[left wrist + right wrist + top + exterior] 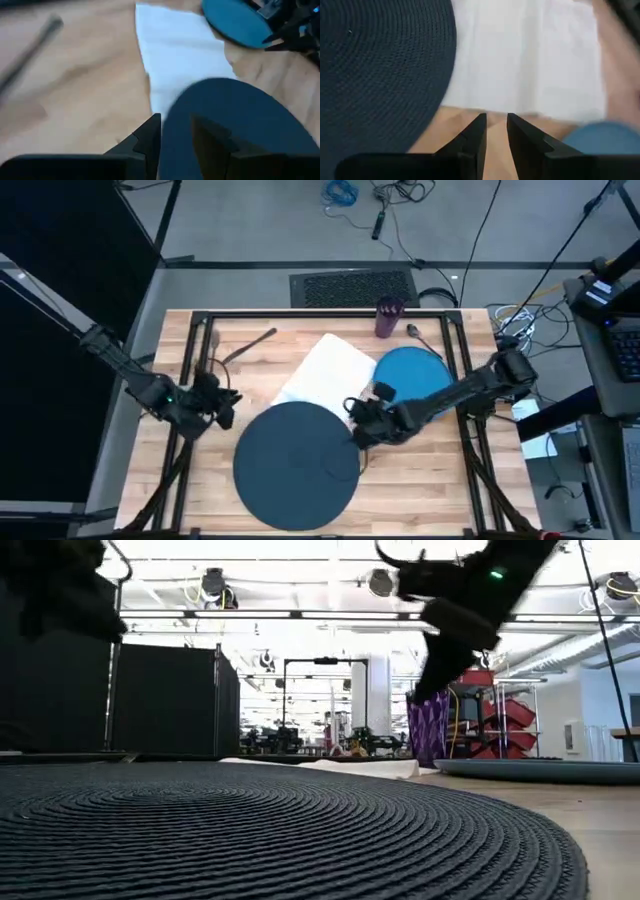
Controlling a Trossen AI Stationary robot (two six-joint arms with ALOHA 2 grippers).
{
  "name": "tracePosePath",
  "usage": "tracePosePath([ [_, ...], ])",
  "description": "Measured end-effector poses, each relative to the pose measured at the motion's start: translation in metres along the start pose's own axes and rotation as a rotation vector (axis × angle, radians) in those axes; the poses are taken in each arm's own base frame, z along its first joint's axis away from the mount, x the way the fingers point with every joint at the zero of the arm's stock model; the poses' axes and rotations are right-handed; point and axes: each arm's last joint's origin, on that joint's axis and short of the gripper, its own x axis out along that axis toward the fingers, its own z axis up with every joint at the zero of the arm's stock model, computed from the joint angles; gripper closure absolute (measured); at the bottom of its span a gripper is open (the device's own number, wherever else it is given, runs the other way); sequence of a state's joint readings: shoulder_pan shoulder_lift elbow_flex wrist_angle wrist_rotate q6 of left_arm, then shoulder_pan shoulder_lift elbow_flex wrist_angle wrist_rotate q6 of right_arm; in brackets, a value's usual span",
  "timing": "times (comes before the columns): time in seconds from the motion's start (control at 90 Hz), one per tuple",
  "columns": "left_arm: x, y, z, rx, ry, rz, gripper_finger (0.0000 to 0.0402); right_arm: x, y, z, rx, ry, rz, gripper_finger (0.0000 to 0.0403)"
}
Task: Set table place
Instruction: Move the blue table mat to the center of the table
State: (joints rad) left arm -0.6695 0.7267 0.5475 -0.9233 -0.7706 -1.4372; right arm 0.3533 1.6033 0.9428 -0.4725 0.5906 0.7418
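right pincer [362,423]: fingers close together with a thin gap, nothing in them, hovering low over bare wood between the navy placemat [297,463], the napkin [328,372] and the blue plate [411,374]

left pincer [222,402]: parked at the mat's left edge, fingers a little apart, empty

step in hand: it could be going for the placemat, the napkin or the plate, can't tell which

how to do it well: if placemat, catch it by its edges and move it so it doesn't bunch; if napkin, come down flat on the near edge so it doesn't bunch; if plate, catch the rim, lift clear, then centre it on the mat

rest of the set: purple cup [388,318] at the desk [250,365] back, a spoon-looking utensil [415,334] beside it, another utensil [250,345] back-left, all still to place
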Motion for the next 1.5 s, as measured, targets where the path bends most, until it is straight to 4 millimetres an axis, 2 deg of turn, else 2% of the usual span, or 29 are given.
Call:
tracePosePath([
  [0.122, 0.009, 0.01, -0.013, -0.089, 0.098, 0.035, 0.0311, 0.007, -0.006, -0.014, 0.192, -0.061, 0.234, 0.0342],
  [0.233, 0.014, 0.01, -0.02, -0.115, 0.154, 0.047, 0.0311, 0.016, -0.01, -0.023, 0.254, -0.076, 0.365, 0.0342],
  [0.411, 0.018, 0.009, -0.024, -0.112, 0.178, 0.081, 0.0311, 0.028, -0.025, -0.04, 0.336, -0.011, 0.329, 0.0342],
  [0.567, 0.022, 0.007, -0.027, -0.089, 0.183, 0.109, 0.0311, 0.033, -0.03, -0.048, 0.391, 0.0, 0.338, 0.0342],
  [0.9, 0.035, 0.005, -0.042, -0.118, 0.227, 0.109, 0.0311, 0.045, -0.022, -0.053, 0.455, 0.009, 0.413, 0.0338],
  [1.078, 0.048, 0.012, -0.057, -0.173, 0.256, 0.032, 0.0307, 0.052, -0.018, -0.058, 0.457, 0.032, 0.426, 0.03],
  [1.278, 0.053, 0.014, -0.062, -0.197, 0.264, -0.006, 0.0301, 0.052, -0.017, -0.057, 0.477, 0.042, 0.45, 0.0248],
  [1.5, 0.055, 0.013, -0.064, -0.195, 0.266, -0.033, 0.0301, 0.052, -0.016, -0.056, 0.489, 0.045, 0.477, 0.0234],
])
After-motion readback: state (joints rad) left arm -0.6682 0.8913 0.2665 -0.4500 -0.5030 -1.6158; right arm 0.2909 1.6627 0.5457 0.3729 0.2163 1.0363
